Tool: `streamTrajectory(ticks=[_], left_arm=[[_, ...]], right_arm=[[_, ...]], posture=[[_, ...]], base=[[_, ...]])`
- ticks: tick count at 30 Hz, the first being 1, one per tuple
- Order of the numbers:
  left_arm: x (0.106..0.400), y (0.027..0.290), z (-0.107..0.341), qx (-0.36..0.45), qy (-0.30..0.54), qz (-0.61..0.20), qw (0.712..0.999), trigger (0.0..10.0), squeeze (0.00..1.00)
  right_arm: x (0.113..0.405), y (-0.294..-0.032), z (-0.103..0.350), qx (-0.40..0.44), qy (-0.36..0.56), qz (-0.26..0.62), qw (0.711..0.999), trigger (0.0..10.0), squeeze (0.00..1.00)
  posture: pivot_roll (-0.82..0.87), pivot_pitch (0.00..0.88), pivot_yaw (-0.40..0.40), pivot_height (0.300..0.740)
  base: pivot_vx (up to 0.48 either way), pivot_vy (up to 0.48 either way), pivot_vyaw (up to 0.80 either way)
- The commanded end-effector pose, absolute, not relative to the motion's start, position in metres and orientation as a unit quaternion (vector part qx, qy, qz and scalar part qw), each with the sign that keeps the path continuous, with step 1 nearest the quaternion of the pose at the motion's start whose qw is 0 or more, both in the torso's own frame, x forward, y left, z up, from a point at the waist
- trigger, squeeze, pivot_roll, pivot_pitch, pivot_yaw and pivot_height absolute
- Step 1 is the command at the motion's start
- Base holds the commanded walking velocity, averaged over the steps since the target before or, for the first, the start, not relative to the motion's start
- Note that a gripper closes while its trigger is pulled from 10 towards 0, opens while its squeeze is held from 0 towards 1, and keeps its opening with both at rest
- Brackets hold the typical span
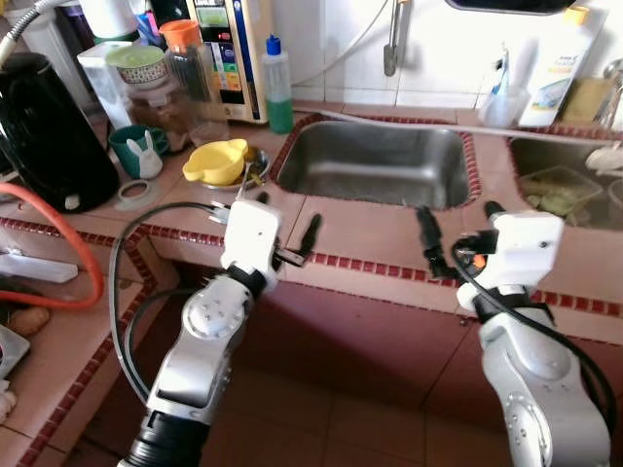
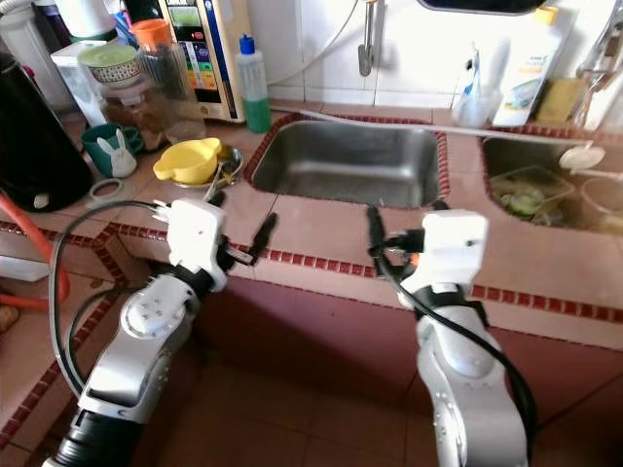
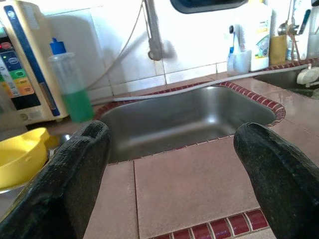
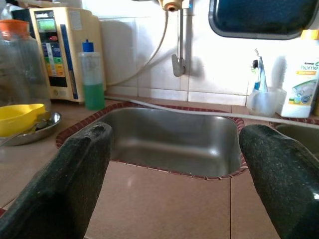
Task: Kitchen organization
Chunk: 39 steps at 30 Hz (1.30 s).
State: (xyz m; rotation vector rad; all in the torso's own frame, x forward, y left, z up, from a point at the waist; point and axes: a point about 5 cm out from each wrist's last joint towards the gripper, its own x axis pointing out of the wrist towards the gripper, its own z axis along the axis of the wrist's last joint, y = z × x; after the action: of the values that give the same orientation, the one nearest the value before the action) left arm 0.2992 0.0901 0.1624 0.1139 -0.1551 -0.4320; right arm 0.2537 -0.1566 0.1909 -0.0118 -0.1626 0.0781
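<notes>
Both jaws stand wide apart, holding nothing: the left gripper (image 1: pixel 284 226) and right gripper (image 1: pixel 458 233) hover over the tiled counter (image 1: pixel 370 233) just before the steel sink (image 1: pixel 375 161). At ten o'clock from the left gripper sits a yellow bowl (image 1: pixel 216 161), with a green soap bottle (image 1: pixel 278 86) at twelve.

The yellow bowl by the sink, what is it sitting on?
The yellow bowl sits in a shallow metal dish. The bowl covers most of the dish, so anything beneath it is hidden.

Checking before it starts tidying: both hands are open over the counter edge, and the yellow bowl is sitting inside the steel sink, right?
Not quite. The yellow bowl sits on the counter left of the sink, as the left eye view shows. Both the left hand and the right hand are open.
</notes>
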Motion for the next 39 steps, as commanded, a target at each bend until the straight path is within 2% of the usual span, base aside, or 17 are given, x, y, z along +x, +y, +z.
streamTrajectory(ticks=[1,20,39], left_arm=[[0.301,0.098,0.166,0.063,-0.082,-0.202,0.974,10.0,0.0],[0.299,0.099,0.162,0.067,-0.077,-0.202,0.974,10.0,0.0],[0.3,0.104,0.155,0.064,-0.067,-0.192,0.977,10.0,0.0]], right_arm=[[0.254,-0.151,0.193,-0.002,-0.085,0.051,0.995,10.0,0.0],[0.254,-0.151,0.191,-0.005,-0.08,0.054,0.995,10.0,0.0],[0.254,-0.151,0.188,-0.007,-0.077,0.058,0.995,10.0,0.0]], posture=[[0.06,0.0,0.055,0.74],[0.06,0.0,0.05,0.74],[0.06,0.0,0.05,0.74]], base=[[0.0,-0.349,0.0],[0.0,-0.33,0.0],[0.0,0.0,0.0]])
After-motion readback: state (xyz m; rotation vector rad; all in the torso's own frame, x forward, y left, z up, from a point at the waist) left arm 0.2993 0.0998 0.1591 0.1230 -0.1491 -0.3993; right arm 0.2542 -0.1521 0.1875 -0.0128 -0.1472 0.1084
